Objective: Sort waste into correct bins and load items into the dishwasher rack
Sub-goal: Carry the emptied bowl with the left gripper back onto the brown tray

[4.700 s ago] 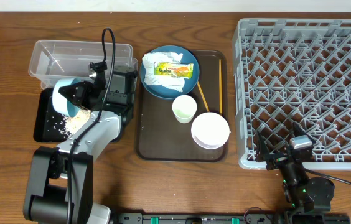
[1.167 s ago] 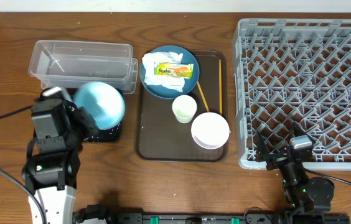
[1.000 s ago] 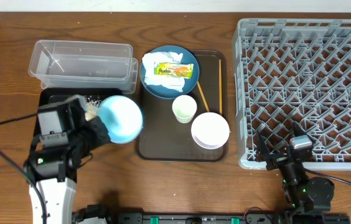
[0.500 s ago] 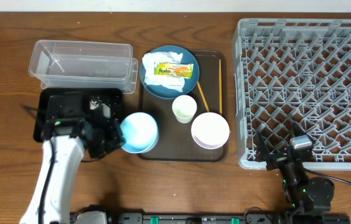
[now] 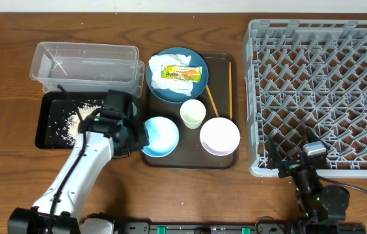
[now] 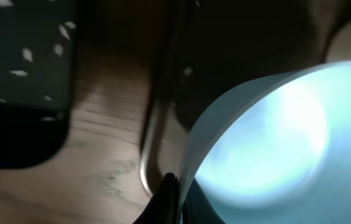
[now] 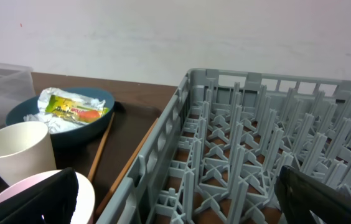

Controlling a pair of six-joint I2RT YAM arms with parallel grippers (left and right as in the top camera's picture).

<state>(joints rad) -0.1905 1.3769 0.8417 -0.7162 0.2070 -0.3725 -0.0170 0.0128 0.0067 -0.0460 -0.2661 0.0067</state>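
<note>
Overhead, left gripper (image 5: 139, 138): we see its arm slanting up from lower left, jaws clamped on the blue bowl (image 5: 161, 135), centre.
Overhead, right gripper (image 5: 287, 162): lower right, jaws apart.
Left wrist: bowl rim pinched, lower right.
Right wrist: we face the rack (image 7: 256, 149).

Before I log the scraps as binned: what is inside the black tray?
Whitish scraps lie scattered in the black tray. The left arm covers its right end, so nothing there can be seen.
</note>
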